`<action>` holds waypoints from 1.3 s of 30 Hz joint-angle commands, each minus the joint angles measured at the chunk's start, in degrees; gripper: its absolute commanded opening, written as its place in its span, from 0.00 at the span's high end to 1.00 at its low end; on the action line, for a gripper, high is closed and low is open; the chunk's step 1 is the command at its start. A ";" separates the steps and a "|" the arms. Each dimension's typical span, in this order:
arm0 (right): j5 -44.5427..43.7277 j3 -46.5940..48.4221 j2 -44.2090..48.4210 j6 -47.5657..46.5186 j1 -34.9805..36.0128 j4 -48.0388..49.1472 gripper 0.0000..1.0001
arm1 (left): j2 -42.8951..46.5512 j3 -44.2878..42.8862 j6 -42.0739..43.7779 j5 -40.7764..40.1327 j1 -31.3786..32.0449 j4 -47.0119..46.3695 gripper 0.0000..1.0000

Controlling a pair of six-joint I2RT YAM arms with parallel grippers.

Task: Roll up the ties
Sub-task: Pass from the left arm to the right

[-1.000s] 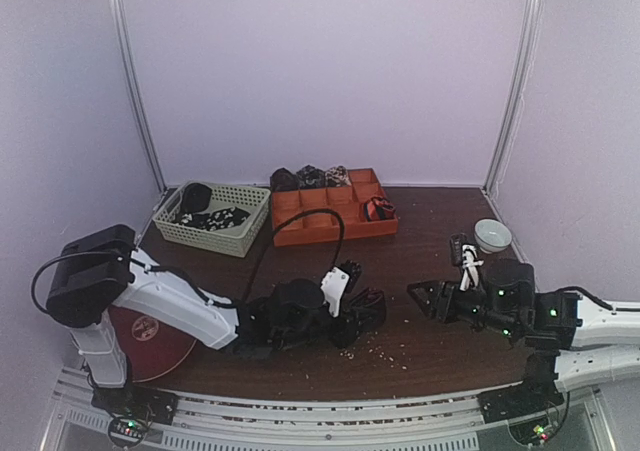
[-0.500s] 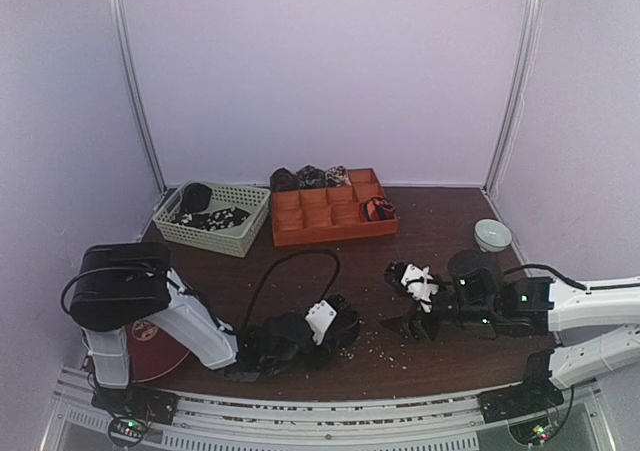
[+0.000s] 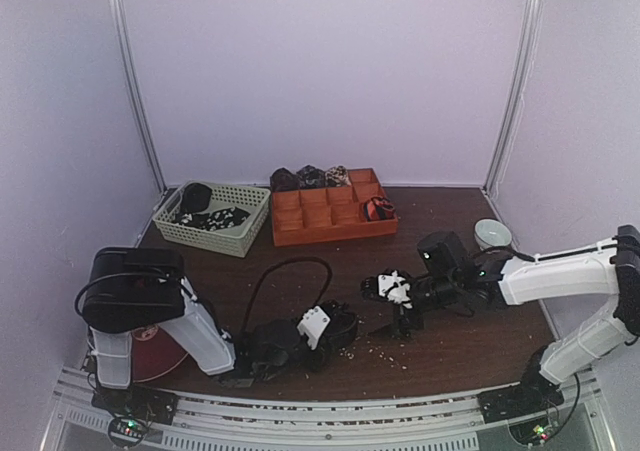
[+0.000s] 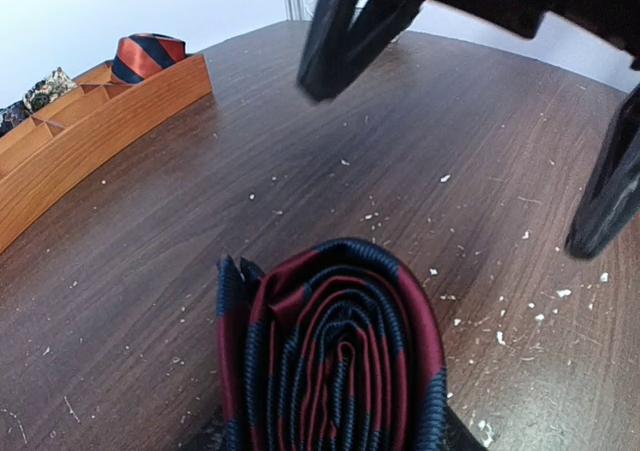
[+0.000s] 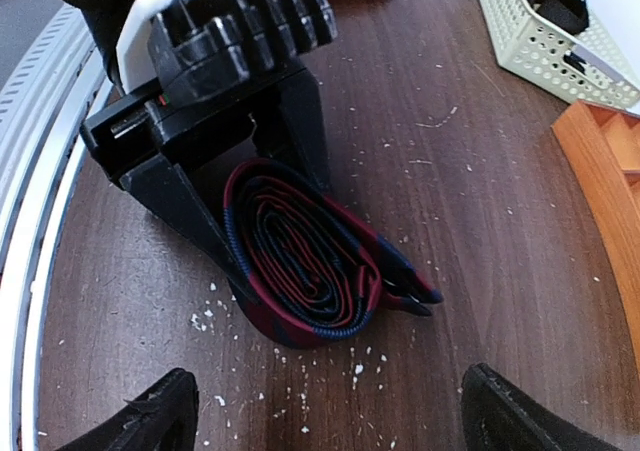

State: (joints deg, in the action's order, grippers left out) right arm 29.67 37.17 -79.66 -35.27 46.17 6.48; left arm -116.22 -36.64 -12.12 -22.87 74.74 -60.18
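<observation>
A red-and-navy striped tie (image 4: 335, 361) is rolled into a flat coil standing on edge on the brown table. My left gripper (image 3: 333, 327) is shut on it, one finger on each side of its rim. The coil also shows in the right wrist view (image 5: 300, 251), with its loose end sticking out to the right. My right gripper (image 5: 325, 421) is open and empty, a short way to the right of the coil and facing it. Its fingers (image 4: 340, 31) show in the left wrist view. Another red-and-black coil (image 3: 378, 209) sits in the orange tray (image 3: 300, 233).
A pale green basket (image 3: 240, 239) with dark ties stands back left. More dark coils (image 3: 310, 178) lie in the back of the tray. A white bowl (image 3: 492, 234) is at the right, a red disc (image 3: 150, 349) by the left base. White crumbs lie around the coil.
My right arm has swung left across the table and now faces the coil with open jaws. My left gripper and the coil have shifted slightly left and nearer.
</observation>
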 commanded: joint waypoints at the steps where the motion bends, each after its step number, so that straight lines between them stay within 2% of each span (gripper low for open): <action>1: 10.84 6.22 -7.33 -7.50 -2.13 -0.06 0.08 | -1.96 0.67 1.50 0.97 0.14 -1.68 0.54; 3: 13.26 9.64 -11.71 -10.53 -2.69 -1.46 0.07 | -1.97 0.48 1.80 0.66 0.14 -1.60 0.54; 6: 15.54 14.85 -18.43 -14.79 -2.75 -5.63 0.00 | -2.03 0.43 1.84 0.82 0.14 -1.60 0.54; 14: 22.15 27.97 -31.58 -27.58 -3.46 -22.22 0.04 | -2.30 0.39 1.87 -0.24 0.14 -1.66 0.54; 19: 23.70 32.55 -35.45 -33.59 -3.85 -30.46 0.09 | -2.43 0.87 1.80 -1.47 0.14 -1.93 0.54; 23: 23.39 33.48 -35.06 -36.38 -4.51 -34.55 0.05 | -2.66 0.87 1.82 -2.06 0.14 -1.91 0.54; 30: 21.47 31.84 -32.52 -35.05 -4.59 -33.24 0.04 | -2.86 0.76 1.90 -2.78 0.14 -2.29 0.54; 39: 20.70 31.05 -34.06 -31.56 -3.36 -26.12 0.11 | -3.39 0.79 1.92 -2.85 0.14 -2.57 0.55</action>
State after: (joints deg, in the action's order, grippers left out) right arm 51.00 68.66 -113.80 -68.58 42.00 -22.06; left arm -118.08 -36.42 -10.20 -24.56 75.00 -63.07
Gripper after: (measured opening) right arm 0.918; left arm 0.457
